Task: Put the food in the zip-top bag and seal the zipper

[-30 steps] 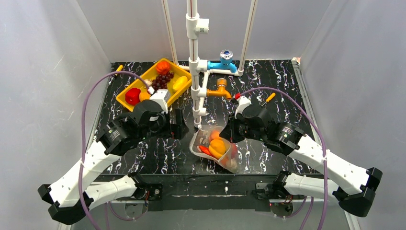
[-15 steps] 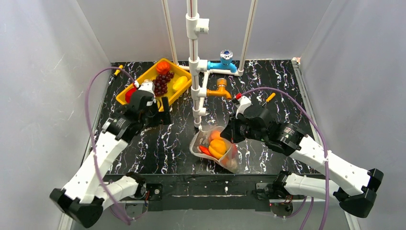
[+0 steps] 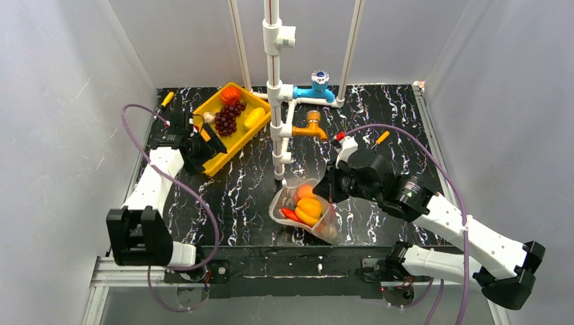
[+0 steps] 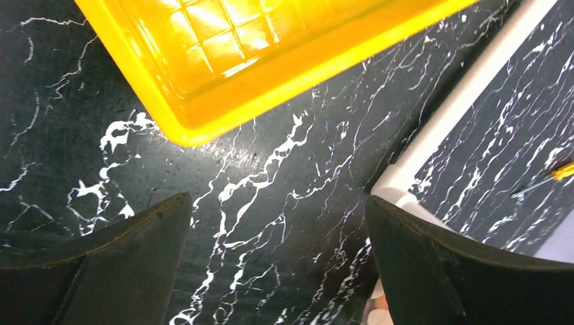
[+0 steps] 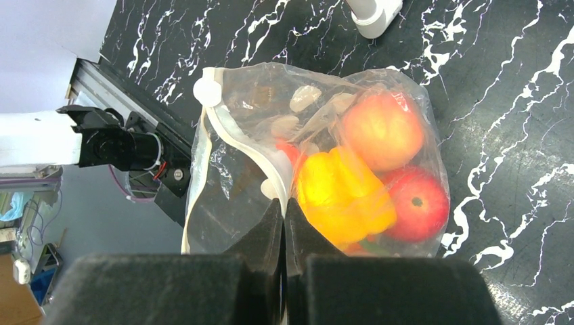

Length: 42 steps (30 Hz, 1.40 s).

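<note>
Clear dotted zip-top bag (image 5: 230, 169) of glossy toy food (image 5: 342, 196) is pinched at its edge by the right gripper (image 5: 283, 206), jaws shut; the left gripper (image 4: 277, 200) hangs with jaws wide and empty beside the yellow plastic tray (image 4: 271, 68).

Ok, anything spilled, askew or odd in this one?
Nothing stands out. The food sits either in the yellow tray or inside the zip-top bag, whose edge the shut right gripper pinches. I see none loose on the table.
</note>
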### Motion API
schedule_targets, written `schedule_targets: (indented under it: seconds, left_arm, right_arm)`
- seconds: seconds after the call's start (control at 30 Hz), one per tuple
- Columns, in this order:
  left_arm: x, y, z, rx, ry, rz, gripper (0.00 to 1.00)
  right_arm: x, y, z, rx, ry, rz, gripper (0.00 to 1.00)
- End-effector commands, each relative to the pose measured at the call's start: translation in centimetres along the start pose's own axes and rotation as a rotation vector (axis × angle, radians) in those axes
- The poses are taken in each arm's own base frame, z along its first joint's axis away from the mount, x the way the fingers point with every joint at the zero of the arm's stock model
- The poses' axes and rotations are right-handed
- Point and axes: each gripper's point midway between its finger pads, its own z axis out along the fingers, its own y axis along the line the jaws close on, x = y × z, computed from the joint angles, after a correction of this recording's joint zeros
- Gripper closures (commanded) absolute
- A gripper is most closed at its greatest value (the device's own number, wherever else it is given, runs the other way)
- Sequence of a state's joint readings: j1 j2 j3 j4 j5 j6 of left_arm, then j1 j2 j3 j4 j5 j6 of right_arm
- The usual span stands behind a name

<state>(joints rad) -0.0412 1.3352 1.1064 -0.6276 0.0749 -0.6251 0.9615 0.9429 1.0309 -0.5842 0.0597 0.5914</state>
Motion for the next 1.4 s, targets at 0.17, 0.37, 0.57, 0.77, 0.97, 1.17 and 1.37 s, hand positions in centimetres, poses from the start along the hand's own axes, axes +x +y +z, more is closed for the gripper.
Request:
schedule_targets:
  seconds: [0.17,0.37,0.57,0.77,0.97,1.17,1.37]
  left_arm:
    - [-8.2,0.7,2.8,-0.065,-0.062,-0.03,0.01]
    - [-12.3,3.4,4.5,-0.222,-0.111,0.026,0.01]
    - [-16.7,4.8,5.9,-0.334,-0.192,0.191,0.01]
    - [-18.6,4.6,7.9,-0.336,-0.184,0.333,0.01]
    - [-19.5,6.1,8.7,-0.414,-0.18,0.441,0.01]
    - [-19.0,6.5,10.2,-0.413,-0.125,0.469,0.01]
    - [-18.0,7.0,11.3,-0.398,-0.071,0.533,0.01]
  right_arm:
    - [-1.1,0.9,0.1,-0.042,-0.032,-0.008,0.99]
    - [-1.0,0.8,0.3,-0.031,-0.018,-0.013,0.99]
    - [-1.2,0.6,0.2,-0.014,-0.016,-0.021,0.99]
    - [-0.8,0.5,0.5,-0.01,-0.003,-0.009,0.99]
    - [-0.8,0.7,0.6,-0.01,0.011,-0.008,0.99]
    - [-1.2,0.6,0.8,0.004,0.01,-0.02,0.99]
    - [-1.2,0.8,1.1,-0.002,0.018,-0.015,0.99]
